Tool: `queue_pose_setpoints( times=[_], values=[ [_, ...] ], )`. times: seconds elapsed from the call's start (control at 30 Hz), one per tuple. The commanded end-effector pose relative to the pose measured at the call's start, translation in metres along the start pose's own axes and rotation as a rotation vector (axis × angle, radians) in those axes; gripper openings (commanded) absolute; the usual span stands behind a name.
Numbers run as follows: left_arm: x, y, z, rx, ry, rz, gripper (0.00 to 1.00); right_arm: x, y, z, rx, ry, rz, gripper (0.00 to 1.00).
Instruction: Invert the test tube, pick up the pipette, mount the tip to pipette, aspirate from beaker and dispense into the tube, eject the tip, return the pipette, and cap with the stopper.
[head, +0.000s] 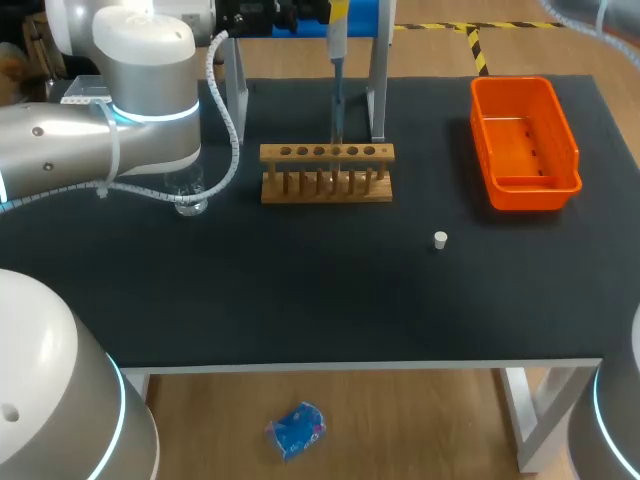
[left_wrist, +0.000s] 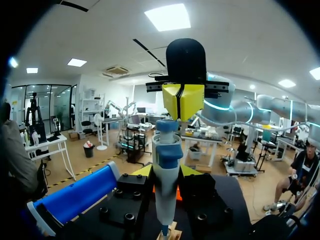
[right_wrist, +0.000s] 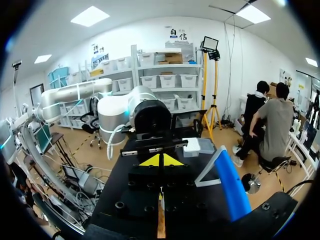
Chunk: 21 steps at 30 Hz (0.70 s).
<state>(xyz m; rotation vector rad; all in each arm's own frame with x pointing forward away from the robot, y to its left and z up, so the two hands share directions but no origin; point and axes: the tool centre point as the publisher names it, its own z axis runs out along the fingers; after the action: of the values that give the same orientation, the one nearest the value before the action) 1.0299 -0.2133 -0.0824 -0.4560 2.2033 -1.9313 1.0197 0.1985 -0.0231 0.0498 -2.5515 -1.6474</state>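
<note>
Now the left pincer (left_wrist: 167, 171) clamps the upright blue-and-white plastic pipette (left_wrist: 166, 150) near the wooden test-tube rack (head: 326, 172); right pincer (right_wrist: 160, 161) empty, its 2 yellow tips (right_wrist: 150, 163) pressed together.

Head view: high, behind robot, looking down on most of table (head: 300, 300), far from work; left arm (head: 90, 140) enters at upper left of frame. Left wrist view: low, level, very near pipette (left_wrist: 166, 175), facing right arm (left_wrist: 260, 107) beyond it. Right wrist view: low, level, facing left arm across black table. Shared: pipette in head and left wrist views; blue bar (left_wrist: 75, 197) in all three.
</note>
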Motion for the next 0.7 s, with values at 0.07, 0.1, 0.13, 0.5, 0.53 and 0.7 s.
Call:
queue_pose_setpoints(
  times=[0.07, 0.1, 0.13, 0.5, 0.53, 0.7],
  values=[
    [-0.0007, -0.0035, -0.0003, 0.005, 0.000, 0.001, 0.00, 0.0018, -0.0071, 0.0025, -0.001, 0.000, 0.004, 0.00],
    [-0.0007, -0.0035, -0.0003, 0.005, 0.000, 0.001, 0.00, 0.0017, -0.0073, 0.0026, -0.001, 0.001, 0.005, 0.00],
    [-0.0007, -0.0035, -0.0003, 0.005, 0.000, 0.001, 0.00, 0.0016, -0.0075, 0.0026, -0.001, 0.001, 0.006, 0.00],
    [-0.0007, -0.0035, -0.0003, 0.005, 0.000, 0.001, 0.00, 0.0027, -0.0071, 0.0018, -0.005, 0.000, 0.007, 0.00],
    [-0.0007, -0.0035, -0.0003, 0.005, 0.000, 0.001, 0.00, 0.0031, -0.0064, 0.0015, -0.006, -0.001, 0.006, 0.00],
    [-0.0007, -0.0035, -0.0003, 0.005, 0.000, 0.001, 0.00, 0.0052, -0.0015, -0.0012, -0.010, -0.003, -0.004, 0.00]
  ],
)
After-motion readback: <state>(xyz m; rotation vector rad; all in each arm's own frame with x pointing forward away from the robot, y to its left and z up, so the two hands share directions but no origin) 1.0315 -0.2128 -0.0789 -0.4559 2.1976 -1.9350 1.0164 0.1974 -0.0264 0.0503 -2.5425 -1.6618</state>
